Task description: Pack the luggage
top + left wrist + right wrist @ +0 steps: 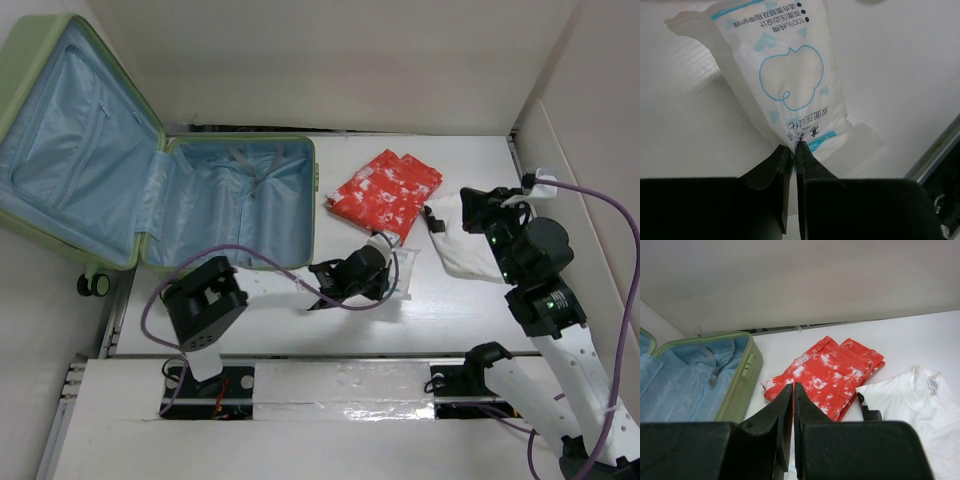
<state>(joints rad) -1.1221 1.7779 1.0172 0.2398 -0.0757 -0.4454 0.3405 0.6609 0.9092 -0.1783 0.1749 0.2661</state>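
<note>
White table (460,310), plain walls (350,60): L gripper (794,147) was pinched shut on the end of a white pouch (790,75). The open suitcase (240,215) lay to its left at table's far-left corner, nearer that arm. R gripper (793,390) was nearly closed, empty.

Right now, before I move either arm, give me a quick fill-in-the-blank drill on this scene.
1. The luggage lies ___, its blue lining showing.
2. The left gripper pinches a white packet printed in black and ___.
3. The folded red cloth lies between the luggage and the white ___.
Missing words: open; blue; shirt.
</note>
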